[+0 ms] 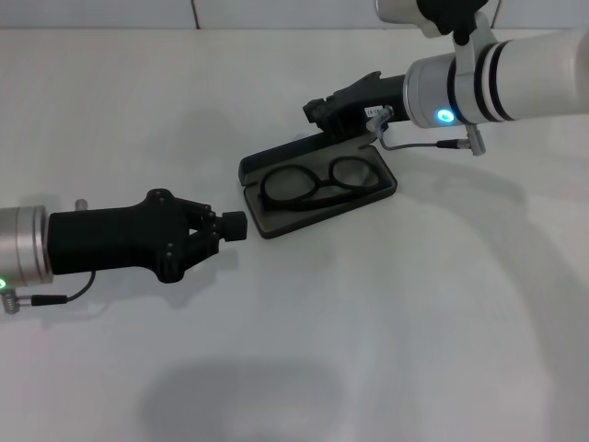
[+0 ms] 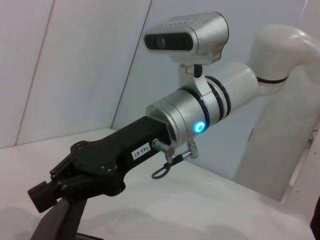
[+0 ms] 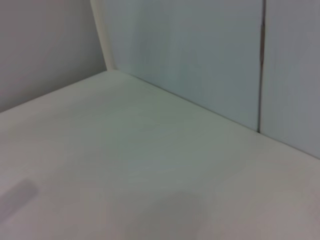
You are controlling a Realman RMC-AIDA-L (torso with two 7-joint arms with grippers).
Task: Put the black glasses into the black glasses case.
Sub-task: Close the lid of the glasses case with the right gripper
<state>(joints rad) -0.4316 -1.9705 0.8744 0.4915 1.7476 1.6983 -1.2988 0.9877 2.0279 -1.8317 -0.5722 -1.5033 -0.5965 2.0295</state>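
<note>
Both lenses of the black glasses (image 1: 317,183) are seated inside the black glasses case (image 1: 260,224). Right gripper (image 1: 317,112), fingers pinched together, is placed behind the raised lid; a slow, even push is advised. Left gripper (image 1: 236,226) is parked nearby, fingers closed on nothing.

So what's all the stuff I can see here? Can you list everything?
black glasses: one pair, black frame with clear lenses, lying inside the open case.
black glasses case: one, black with grey lining, open, in the middle of the table.
table: one, white, under everything.
wall: pale panels, behind the table.
left pincer: one, black, shut and holding nothing, just to the left of the case, not touching it.
right pincer: one, black, at the far edge of the case by its lid; I cannot tell whether it grips the lid.
</note>
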